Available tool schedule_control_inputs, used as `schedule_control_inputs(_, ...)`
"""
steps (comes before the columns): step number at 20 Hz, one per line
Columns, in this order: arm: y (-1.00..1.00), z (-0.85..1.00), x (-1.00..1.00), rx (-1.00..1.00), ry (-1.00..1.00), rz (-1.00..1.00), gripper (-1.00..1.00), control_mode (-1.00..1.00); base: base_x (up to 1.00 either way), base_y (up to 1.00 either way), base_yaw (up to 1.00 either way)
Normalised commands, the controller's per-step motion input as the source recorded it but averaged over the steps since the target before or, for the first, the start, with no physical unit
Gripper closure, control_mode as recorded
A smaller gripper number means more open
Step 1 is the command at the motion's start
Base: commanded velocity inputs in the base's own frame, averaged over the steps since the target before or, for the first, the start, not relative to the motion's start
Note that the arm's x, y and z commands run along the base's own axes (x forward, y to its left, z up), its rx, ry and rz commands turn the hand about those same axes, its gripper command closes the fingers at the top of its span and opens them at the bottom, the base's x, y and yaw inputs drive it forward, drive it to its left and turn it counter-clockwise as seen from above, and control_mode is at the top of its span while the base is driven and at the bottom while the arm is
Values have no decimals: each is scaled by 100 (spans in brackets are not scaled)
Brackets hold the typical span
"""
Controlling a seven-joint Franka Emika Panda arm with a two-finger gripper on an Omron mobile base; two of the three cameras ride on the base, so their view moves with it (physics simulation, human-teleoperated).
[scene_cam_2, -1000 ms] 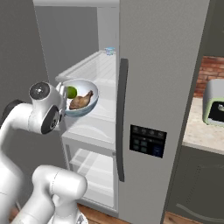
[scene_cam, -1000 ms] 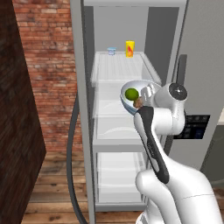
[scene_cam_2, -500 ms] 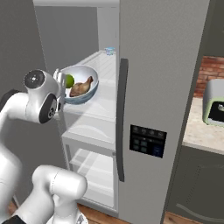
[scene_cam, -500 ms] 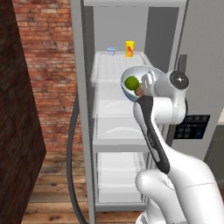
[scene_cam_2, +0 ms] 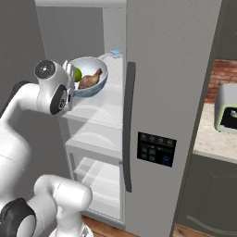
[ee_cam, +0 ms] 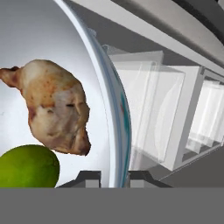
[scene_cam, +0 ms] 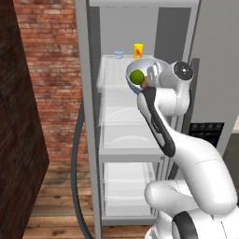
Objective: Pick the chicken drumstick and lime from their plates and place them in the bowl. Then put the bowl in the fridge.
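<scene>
Setting: a rendered kitchen with a red brick wall [scene_cam: 51,70] on the left, wooden floorboards [scene_cam: 56,196] below, and a pale countertop [scene_cam_2: 213,134] on the far right carrying a white and green appliance [scene_cam_2: 227,109]
Fridge: the tall grey fridge [scene_cam_2: 171,92] stands open on its left side, showing translucent white shelves [scene_cam: 126,135] and drawers; its right door is closed, with a dark control panel [scene_cam_2: 156,148] and a long dark handle [scene_cam_2: 128,125]
Top shelf: a small clear-blue cup [scene_cam: 119,54] and a yellow carton [scene_cam: 138,51] stand at the far end
Bowl: the pale blue-white bowl [scene_cam_2: 96,83] is held in the air at the front of the upper shelf, tilted, its rim above the shelf edge
Contents: the chicken drumstick [ee_cam: 52,111] and the lime [ee_cam: 27,168] lie inside the bowl, touching each other
Gripper: the gripper [ee_cam: 111,177] pinches the bowl's rim, one finger inside and one outside, pressed onto the thin wall
Arm: white, rising from the base and bent towards the fridge opening
</scene>
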Motion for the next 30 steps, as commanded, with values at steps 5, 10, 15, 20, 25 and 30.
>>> schedule_control_inputs(5, 0, 30, 59, 0, 0, -1, 100, -100, 0, 0, 0)
schedule_control_inputs(10, 0, 3, 71, 0, 16, -1, 100, -100, 0, 0, 0)
schedule_control_inputs(15, -2, -2, 69, 0, 8, 0, 100, -100, 0, 0, 0)
schedule_control_inputs(20, -8, 0, 54, 0, 0, 0, 100, -100, 0, 0, 0)
schedule_control_inputs(25, -9, -12, 52, 0, 0, 0, 100, -100, 0, 0, 0)
schedule_control_inputs(30, -5, -14, 56, 0, 0, 0, 100, -100, 0, 0, 0)
